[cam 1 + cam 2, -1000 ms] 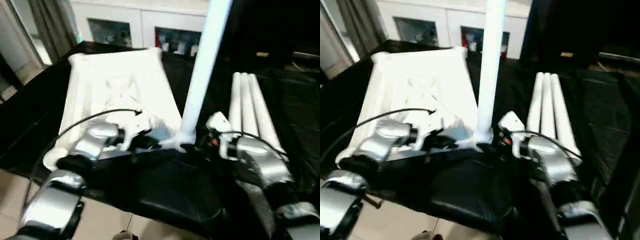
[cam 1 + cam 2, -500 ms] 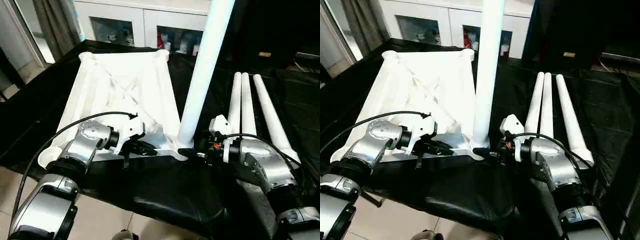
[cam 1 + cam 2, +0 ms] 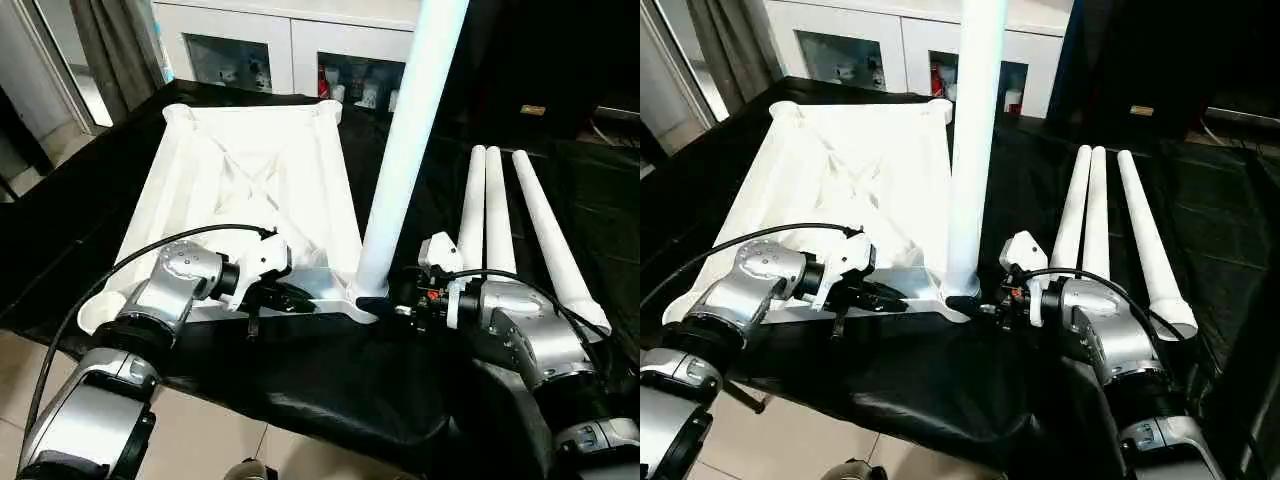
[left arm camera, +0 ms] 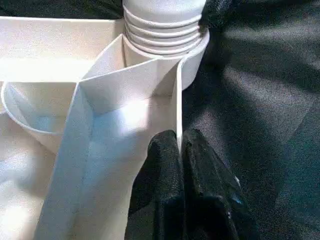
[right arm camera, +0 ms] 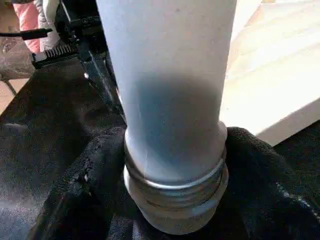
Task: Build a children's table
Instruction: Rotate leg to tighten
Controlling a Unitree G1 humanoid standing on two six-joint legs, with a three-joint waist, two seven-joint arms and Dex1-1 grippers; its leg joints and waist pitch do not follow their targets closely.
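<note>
- Tabletop point(image 3: 250, 190) lies upside down on the black cloth point(image 3: 330, 380), left of centre; one leg point(image 3: 405, 150) stands upright in its near right corner socket point(image 3: 362, 300). Three spare legs point(image 3: 500, 215) lie side by side on the right.
- Left wrist view: the left gripper point(image 4: 180, 150) pinches a thin rib point(image 4: 177, 110) of the tabletop, fingers nearly together.
- Right wrist view: the right gripper point(image 5: 175, 165) wraps its fingers point(image 5: 80, 185) around the standing leg, just above its thread point(image 5: 175, 200).
</note>
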